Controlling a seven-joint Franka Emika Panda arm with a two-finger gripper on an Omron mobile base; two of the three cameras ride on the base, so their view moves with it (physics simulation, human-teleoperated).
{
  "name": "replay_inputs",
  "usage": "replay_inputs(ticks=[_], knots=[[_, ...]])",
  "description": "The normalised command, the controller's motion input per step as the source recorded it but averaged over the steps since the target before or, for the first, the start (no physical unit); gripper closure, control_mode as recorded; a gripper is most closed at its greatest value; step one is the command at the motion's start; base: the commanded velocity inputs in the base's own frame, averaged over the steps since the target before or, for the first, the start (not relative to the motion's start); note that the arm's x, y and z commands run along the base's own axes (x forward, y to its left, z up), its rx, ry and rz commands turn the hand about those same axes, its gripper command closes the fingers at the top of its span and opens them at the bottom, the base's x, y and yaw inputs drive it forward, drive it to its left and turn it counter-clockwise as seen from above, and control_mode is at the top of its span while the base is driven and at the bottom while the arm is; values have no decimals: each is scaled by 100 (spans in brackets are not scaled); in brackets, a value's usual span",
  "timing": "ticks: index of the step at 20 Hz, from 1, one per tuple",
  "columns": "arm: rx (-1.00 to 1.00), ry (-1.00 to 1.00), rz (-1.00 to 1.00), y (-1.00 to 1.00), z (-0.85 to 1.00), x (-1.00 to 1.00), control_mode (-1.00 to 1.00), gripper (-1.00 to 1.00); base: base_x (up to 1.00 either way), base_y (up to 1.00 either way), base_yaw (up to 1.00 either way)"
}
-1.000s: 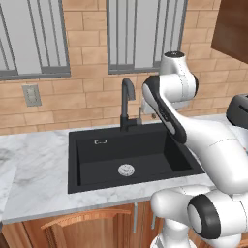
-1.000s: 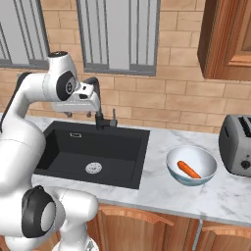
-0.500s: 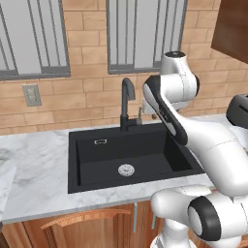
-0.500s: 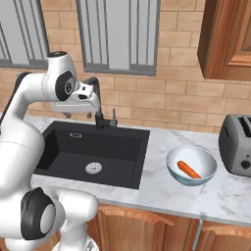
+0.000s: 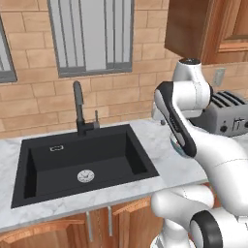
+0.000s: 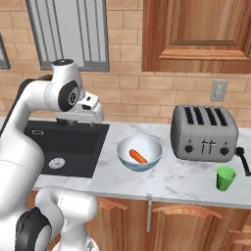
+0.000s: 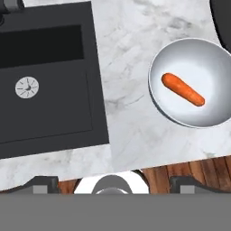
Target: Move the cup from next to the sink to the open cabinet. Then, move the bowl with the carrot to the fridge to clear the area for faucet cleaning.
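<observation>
The green cup (image 6: 225, 178) stands on the marble counter, in front of the toaster's right end and far right of the black sink (image 6: 63, 144) (image 5: 82, 155) (image 7: 45, 76). Between sink and toaster sits the bowl (image 6: 152, 147) (image 7: 203, 58), with the orange carrot (image 6: 138, 156) (image 7: 182, 89) lying inside. My gripper (image 7: 115, 184) hangs high over the counter strip between the sink's right edge and the bowl, looking straight down. It is open, its tips wide apart, with nothing between them. The black faucet (image 5: 79, 109) rises behind the sink. A brown wooden wall cabinet (image 6: 196, 34) (image 5: 208, 26) hangs above the toaster.
A silver four-slot toaster (image 6: 203, 132) (image 5: 223, 114) stands against the brick wall right of the bowl. Wooden base cabinets (image 6: 162, 220) run below the counter's front edge. A window (image 5: 92, 34) sits above the faucet.
The whole picture has shifted: the base has driven to the right, so the sink now lies further left, the bowl is central, and the toaster and cup are fully in view.
</observation>
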Motion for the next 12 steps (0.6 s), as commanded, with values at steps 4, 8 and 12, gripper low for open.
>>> replay_inputs(ticks=[4,8,12], knots=[[0,0,0,0,0,0,100,-100,6,-99,-24],[0,0,0,0,0,0,100,-100,4,-63,-8],[7,0,0,-28,-38,1,-100,-100,0,0,0]])
